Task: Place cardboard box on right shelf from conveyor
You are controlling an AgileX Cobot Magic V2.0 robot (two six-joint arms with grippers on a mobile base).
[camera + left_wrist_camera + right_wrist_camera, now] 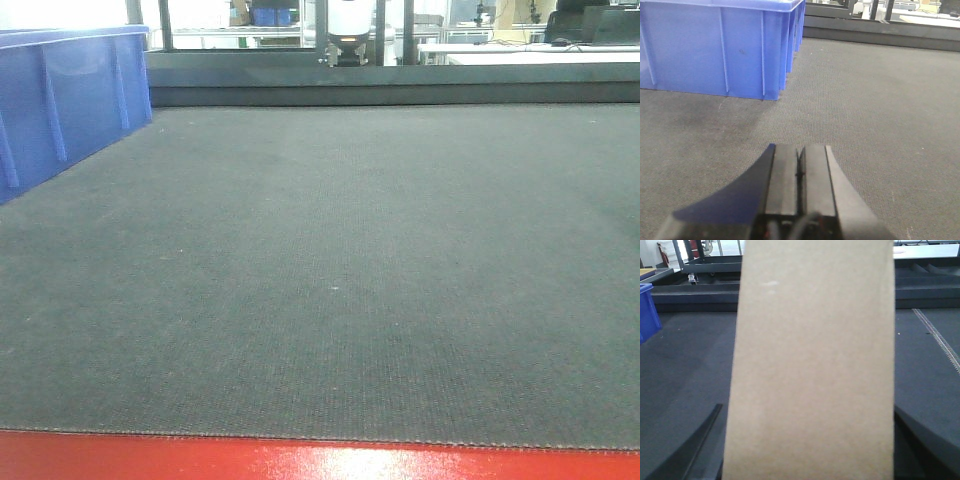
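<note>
The cardboard box (812, 365), plain tan and unmarked, fills the middle of the right wrist view. My right gripper (806, 407) holds it between its two dark fingers (700, 445), one against each side face. Behind the box runs the dark-grey conveyor (685, 355). My left gripper (800, 150) hovers low over the conveyor (880, 100) with its pads pressed together and nothing between them. In the front view the conveyor (320, 280) carries no box, and neither arm shows there. The right shelf is out of view.
A large blue plastic bin (715, 45) stands on the belt ahead and left of my left gripper, and at the far left in the front view (60, 100). The belt's red frame edge (320, 462) runs along the near side. Dark frames and tables lie beyond the belt.
</note>
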